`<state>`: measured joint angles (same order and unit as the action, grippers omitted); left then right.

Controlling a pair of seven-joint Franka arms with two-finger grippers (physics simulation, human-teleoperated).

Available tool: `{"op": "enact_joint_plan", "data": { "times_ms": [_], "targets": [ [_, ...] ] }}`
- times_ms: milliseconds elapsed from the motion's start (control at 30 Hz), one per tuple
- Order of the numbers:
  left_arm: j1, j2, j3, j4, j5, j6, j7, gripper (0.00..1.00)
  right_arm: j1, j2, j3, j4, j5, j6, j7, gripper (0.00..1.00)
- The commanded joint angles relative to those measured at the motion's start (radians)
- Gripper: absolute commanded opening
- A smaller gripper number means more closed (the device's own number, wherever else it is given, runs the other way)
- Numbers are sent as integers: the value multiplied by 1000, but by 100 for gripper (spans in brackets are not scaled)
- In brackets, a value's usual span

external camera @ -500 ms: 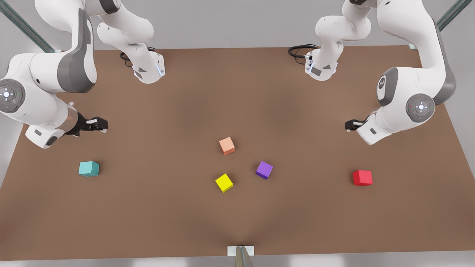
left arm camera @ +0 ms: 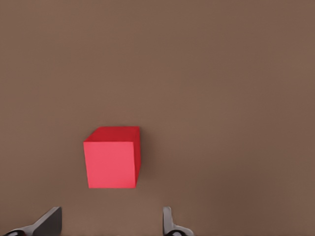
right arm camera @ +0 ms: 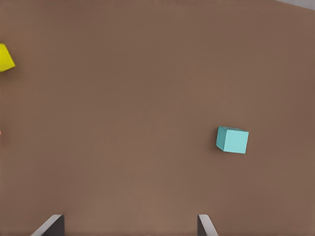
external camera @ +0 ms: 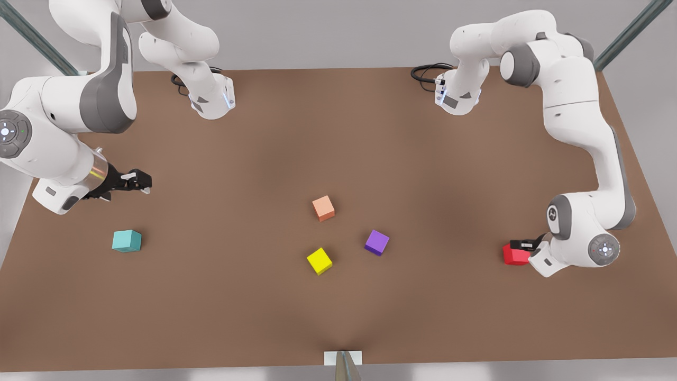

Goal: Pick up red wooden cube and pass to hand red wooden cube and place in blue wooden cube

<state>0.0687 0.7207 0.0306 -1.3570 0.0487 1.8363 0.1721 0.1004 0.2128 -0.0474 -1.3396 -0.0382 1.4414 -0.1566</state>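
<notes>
The red wooden cube (external camera: pixel 514 256) rests on the brown table at the front view's right. My left gripper (external camera: pixel 521 245) hangs low right over it, partly covering its top. In the left wrist view the red wooden cube (left arm camera: pixel 110 162) lies just beyond the left gripper (left arm camera: pixel 109 223), whose fingers stand open and clear of it. The blue wooden cube (external camera: pixel 126 241), teal in colour, sits at the front view's left. My right gripper (external camera: pixel 138 181) hovers behind it, open; the right wrist view has this cube (right arm camera: pixel 232 139) off to one side of the right gripper (right arm camera: pixel 129 225).
Three other cubes sit mid-table: pale orange (external camera: pixel 323 207), yellow (external camera: pixel 319 261) and purple (external camera: pixel 376 242). The yellow cube (right arm camera: pixel 5 57) also peeks in at the right wrist view's border. A small white mount (external camera: pixel 343 357) stands at the table's front edge.
The left arm has stretched out and dropped, bringing its gripper from behind the red cube down onto it. The right gripper has barely shifted. No cube has moved.
</notes>
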Motion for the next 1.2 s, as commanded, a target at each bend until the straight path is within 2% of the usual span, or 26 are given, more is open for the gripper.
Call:
{"op": "enact_joint_plan", "data": {
  "times_ms": [0, 733, 767, 800, 833, 900, 967, 1000, 1067, 1133, 1167],
  "targets": [
    [6, 13, 3, -27, 0, 211, 194, 100, 1, -1, 0, 0, 1, 4, -27, 100],
    [28, 131, 5, -80, -6, 288, 182, 100, -1, 0, 0, -7, 1, 4, -27, 100],
    [28, 129, 5, -80, -6, 299, 182, 78, -2, 0, 0, -7, 1, 4, -27, 100],
    [28, 129, 3, -80, -4, 297, 184, 62, -2, 0, 0, -9, 3, 2, -27, 100],
    [28, 129, -5, -74, -6, 290, 181, 62, -2, 0, 0, -9, 3, 2, -27, 100],
    [22, 123, -24, -54, -19, 273, 133, 53, -2, 0, 0, -10, 4, 2, -27, 100],
    [25, 121, -164, 21, -33, 138, -124, 54, -1, 2, 1, -10, 3, 2, -29, 100],
    [25, 121, -244, 74, -116, 57, -238, 55, 10, 39, 11, 11, 46, 4, -101, 100],
    [26, 123, -380, 101, -464, -47, -305, 55, 15, 184, 11, 71, 272, 2, -548, 100],
    [14, 163, -584, 101, -524, -34, -312, 54, 10, 304, 9, 74, 545, 2, -915, 100],
    [14, 169, -627, 101, -588, -22, -307, 55, 8, 367, 11, 74, 691, -7, -1035, 100]
  ]
}}
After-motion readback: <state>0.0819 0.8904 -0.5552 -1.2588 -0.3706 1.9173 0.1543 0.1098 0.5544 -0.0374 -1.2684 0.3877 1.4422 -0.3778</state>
